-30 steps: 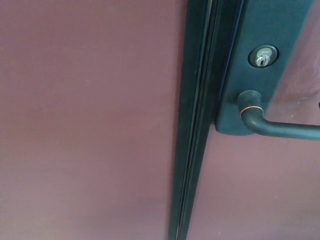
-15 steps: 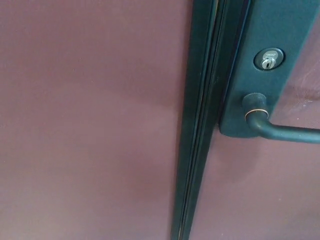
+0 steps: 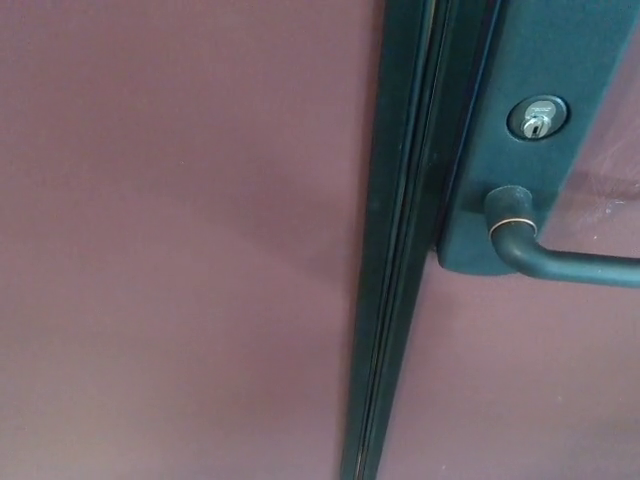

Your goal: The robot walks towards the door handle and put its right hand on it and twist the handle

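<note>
My view is filled by the maroon door (image 3: pixel 170 250), a broad plain panel taking up the whole left and lower part of the picture. A dark frame strip (image 3: pixel 395 250) runs down it from top to bottom, leaning slightly. To the right of the strip sits the dark lock plate (image 3: pixel 540 50), and low on that plate is the door handle (image 3: pixel 545 255), its lever reaching out to the right edge of the picture. Above the handle's hub is the small silver keyhole (image 3: pixel 537 119). Compared with half a second ago the scene has hardly shifted at all. Neither of my hands shows, so I cannot place the handle against my fingers, nor tell how they are set.
</note>
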You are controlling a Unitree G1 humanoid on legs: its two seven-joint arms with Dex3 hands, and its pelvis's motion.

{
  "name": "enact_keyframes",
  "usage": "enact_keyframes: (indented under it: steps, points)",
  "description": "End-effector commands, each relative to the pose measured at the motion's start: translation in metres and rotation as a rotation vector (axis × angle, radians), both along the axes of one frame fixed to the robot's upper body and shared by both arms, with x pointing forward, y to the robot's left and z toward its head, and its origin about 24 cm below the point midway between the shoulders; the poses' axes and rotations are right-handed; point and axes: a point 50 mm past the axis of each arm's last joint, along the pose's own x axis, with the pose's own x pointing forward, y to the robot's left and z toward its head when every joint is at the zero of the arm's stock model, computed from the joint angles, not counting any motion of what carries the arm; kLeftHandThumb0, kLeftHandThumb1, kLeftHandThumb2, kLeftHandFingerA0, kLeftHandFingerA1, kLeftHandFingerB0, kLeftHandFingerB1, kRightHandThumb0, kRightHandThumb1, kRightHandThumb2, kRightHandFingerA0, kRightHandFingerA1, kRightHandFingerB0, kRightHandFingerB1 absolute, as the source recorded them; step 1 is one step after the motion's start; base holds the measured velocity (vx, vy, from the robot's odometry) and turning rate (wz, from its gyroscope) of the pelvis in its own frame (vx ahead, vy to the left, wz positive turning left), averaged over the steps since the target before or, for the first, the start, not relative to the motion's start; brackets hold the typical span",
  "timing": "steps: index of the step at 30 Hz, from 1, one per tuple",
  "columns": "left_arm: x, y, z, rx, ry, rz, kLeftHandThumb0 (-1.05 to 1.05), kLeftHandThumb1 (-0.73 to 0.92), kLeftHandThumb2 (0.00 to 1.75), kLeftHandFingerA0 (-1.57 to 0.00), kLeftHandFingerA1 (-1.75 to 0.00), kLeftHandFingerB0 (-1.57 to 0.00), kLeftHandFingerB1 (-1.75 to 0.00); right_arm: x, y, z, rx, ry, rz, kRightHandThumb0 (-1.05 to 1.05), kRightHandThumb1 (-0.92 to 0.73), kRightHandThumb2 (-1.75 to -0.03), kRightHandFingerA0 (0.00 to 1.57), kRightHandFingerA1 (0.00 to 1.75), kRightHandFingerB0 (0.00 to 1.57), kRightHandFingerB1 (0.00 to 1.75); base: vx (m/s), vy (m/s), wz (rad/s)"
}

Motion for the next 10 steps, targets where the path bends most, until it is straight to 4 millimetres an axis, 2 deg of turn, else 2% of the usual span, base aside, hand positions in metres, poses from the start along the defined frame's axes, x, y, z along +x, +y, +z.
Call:
enact_keyframes:
  steps: [1, 6, 7, 10]
  points:
    - [0.0004, -0.0041, -0.0028, -0.013, 0.019, -0.013, -0.21, 0.60, 0.59, -0.44, -0.41, -0.35, -0.36, -0.0165, 0.0212, -0.0253, -0.242, 0.063, 0.115, -0.66, -0.78, -0.64, 0.28, 0.37, 0.28, 0.30, 0.00, 0.000, 0.00]
    - [0.0001, -0.0030, -0.0025, -0.014, 0.020, -0.007, -0.21, 0.60, 0.59, -0.44, -0.41, -0.35, -0.36, -0.0208, 0.0229, -0.0276, -0.251, 0.064, 0.138, -0.66, -0.78, -0.64, 0.28, 0.37, 0.28, 0.30, 0.00, 0.000, 0.00]
    - [0.0048, -0.0010, -0.0004, 0.003, 0.027, -0.025, -0.19, 0.59, 0.57, -0.47, -0.41, -0.35, -0.35, -0.0250, 0.0233, -0.0290, -0.269, 0.075, 0.179, -0.63, -0.78, -0.64, 0.29, 0.36, 0.30, 0.30, 0.00, 0.000, 0.00]
    - [0.0046, -0.0023, -0.0015, 0.004, 0.035, -0.031, -0.19, 0.59, 0.57, -0.47, -0.41, -0.35, -0.35, -0.0240, 0.0192, -0.0282, -0.320, 0.046, 0.148, -0.62, -0.75, -0.63, 0.32, 0.38, 0.35, 0.31, 0.00, 0.000, 0.00]
